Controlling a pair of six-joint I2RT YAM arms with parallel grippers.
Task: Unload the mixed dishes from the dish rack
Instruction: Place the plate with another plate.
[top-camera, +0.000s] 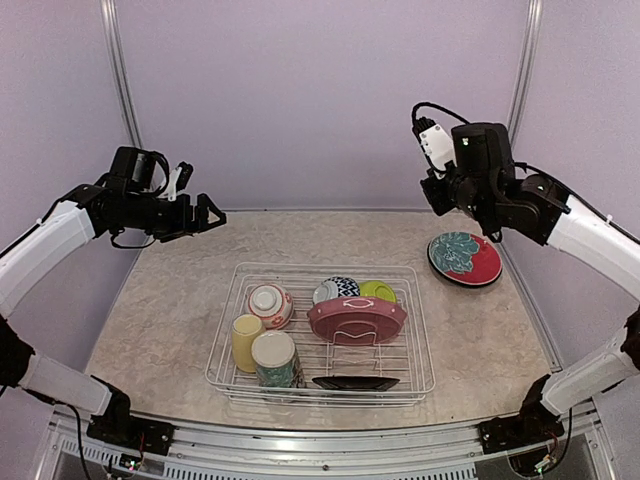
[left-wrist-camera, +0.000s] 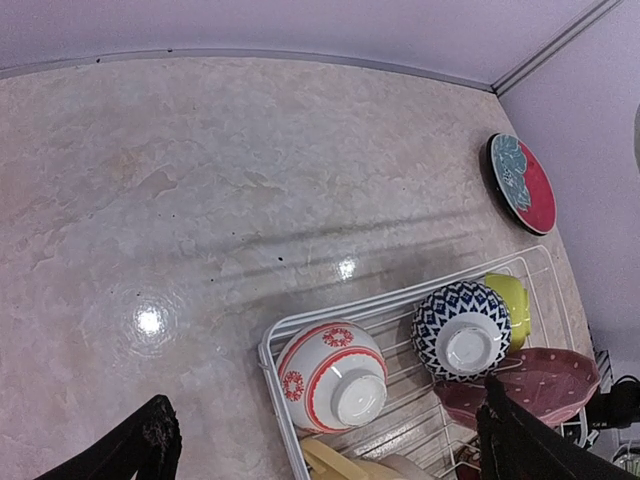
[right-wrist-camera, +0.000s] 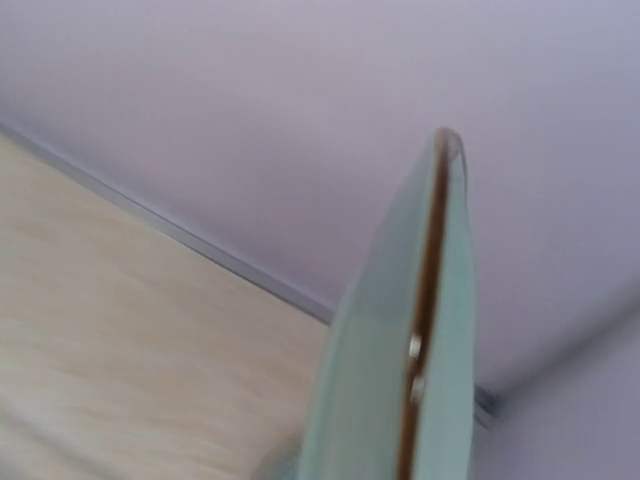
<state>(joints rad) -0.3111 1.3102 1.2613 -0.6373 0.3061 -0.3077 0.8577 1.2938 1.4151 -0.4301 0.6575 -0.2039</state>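
The dish rack (top-camera: 421, 330) holds a red-patterned bowl (top-camera: 270, 303) (left-wrist-camera: 335, 375), a black-and-white bowl (top-camera: 340, 288) (left-wrist-camera: 462, 330), a lime-green bowl (top-camera: 378, 290), a maroon plate (top-camera: 357, 318) on edge, a pale yellow mug (top-camera: 246, 340), a floral cup (top-camera: 275, 358) and a black plate (top-camera: 355, 382). My left gripper (top-camera: 210, 214) (left-wrist-camera: 325, 440) hangs open high above the table, left of the rack and behind it. In the right wrist view a pale teal plate (right-wrist-camera: 380, 370) with a brown rim stands edge-on, right in front of the camera, with the right gripper shut on it; the fingers themselves are hidden.
A red plate with a teal flower (top-camera: 465, 258) (left-wrist-camera: 520, 185) lies flat on the table to the right of the rack, below the raised right arm (top-camera: 500, 195). Purple walls close the table at the back and sides.
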